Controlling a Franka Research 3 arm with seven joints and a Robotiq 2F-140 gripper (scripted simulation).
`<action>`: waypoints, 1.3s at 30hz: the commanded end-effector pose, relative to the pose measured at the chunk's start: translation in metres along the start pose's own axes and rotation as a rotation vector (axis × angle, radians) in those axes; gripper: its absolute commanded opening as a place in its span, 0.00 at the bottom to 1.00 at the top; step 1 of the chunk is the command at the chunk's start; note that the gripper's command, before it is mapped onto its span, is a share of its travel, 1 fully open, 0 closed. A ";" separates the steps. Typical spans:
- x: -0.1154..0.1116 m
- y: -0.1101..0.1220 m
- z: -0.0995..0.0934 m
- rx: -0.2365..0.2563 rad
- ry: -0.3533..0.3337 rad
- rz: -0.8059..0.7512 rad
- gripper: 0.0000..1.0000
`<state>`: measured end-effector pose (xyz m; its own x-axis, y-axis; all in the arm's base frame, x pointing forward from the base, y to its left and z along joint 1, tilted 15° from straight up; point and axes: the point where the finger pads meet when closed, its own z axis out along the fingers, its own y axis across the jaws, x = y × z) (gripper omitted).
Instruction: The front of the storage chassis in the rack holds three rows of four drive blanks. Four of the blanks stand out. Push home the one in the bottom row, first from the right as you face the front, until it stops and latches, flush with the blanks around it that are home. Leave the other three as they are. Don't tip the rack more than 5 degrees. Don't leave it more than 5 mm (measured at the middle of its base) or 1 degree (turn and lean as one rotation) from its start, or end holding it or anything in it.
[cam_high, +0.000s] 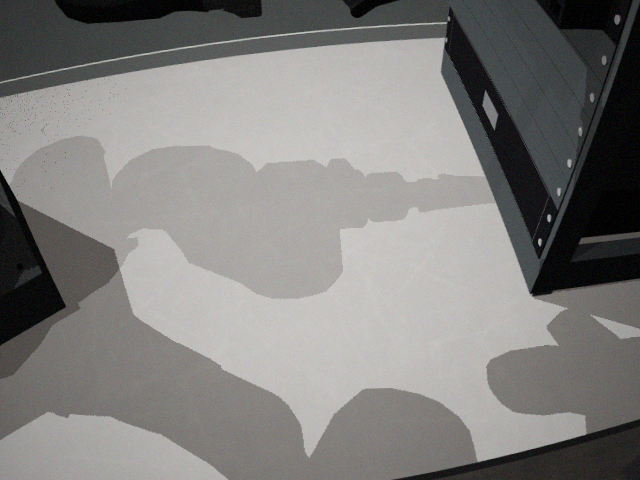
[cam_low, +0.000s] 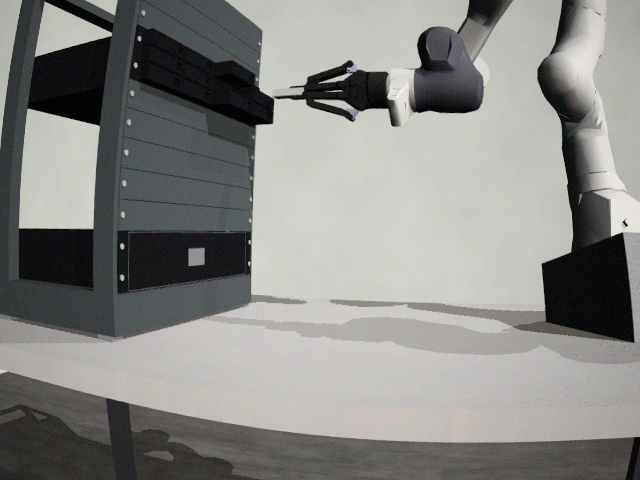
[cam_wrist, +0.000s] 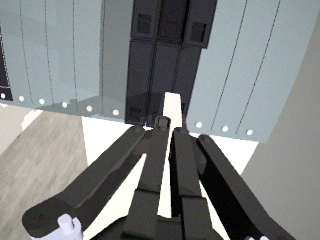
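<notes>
Tool (cam_low: 281, 92) fingers are pressed fully together with nothing between them, and the pale fingertip pads (cam_low: 285, 91) point level toward the rack front at 9 o'clock in the exterior view. A narrow gap separates the tips from the nearest protruding drive blank (cam_low: 256, 107), which sits at the right end of the lowest row of the black storage chassis (cam_low: 170, 72). That blank stands out past its neighbours, its face just left of the tips and a little below them. Another blank (cam_low: 235, 72) higher in the chassis also sticks out. From the wrist view the closed tool (cam_wrist: 168, 122) lines up with the dark columns of blanks (cam_wrist: 167, 47), the grey filler panels (cam_wrist: 60, 34) of the rack spreading to either side. The grey rack (cam_low: 111, 170) stands on the pale tabletop (cam_low: 330, 372) at 9 o'clock from the robot's dark pedestal (cam_low: 589, 289). In the top view only the rack's lower front (cam_high: 496, 170) shows, at 2 o'clock, with the arm's shadow (cam_high: 268, 206) stretched across the tabletop (cam_high: 310, 93) toward it.
</notes>
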<state>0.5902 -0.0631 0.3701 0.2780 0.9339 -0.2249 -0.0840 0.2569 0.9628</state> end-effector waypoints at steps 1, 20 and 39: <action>0.001 0.000 0.000 0.001 0.005 0.006 0.00; 0.007 -0.040 -0.027 0.009 0.032 0.008 0.00; 0.009 -0.040 0.011 0.009 0.032 0.008 0.00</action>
<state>0.6051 -0.0685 0.3302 0.2751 0.9348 -0.2248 -0.0704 0.2528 0.9650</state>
